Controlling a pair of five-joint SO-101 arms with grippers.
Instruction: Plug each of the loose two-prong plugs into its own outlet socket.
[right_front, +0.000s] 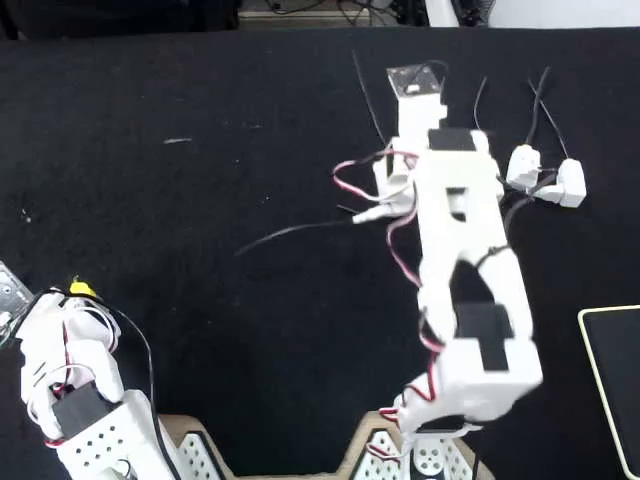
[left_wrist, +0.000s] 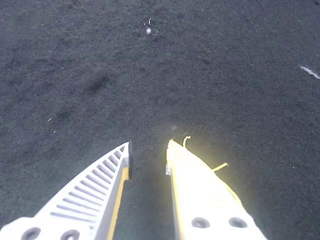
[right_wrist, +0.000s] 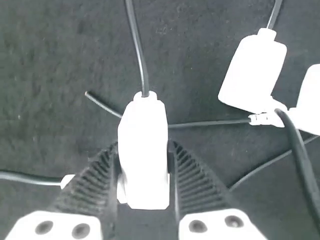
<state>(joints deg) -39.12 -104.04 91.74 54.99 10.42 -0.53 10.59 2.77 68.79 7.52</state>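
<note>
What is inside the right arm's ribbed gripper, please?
A white plastic plug, with a thin black cord, sits clamped between the ribbed fingers; its underside and any prongs are hidden.

left arm: tucked near base, fingers parted | right arm: stretched forward, fingers clamping plug

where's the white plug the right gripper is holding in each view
high view: white plug in the upper middle, beside the extended arm's tip.
left wrist view: left gripper over black cloth, away from the plug.
right wrist view: clamped in the right gripper.
shared landmark: neighbouring white connector.
</note>
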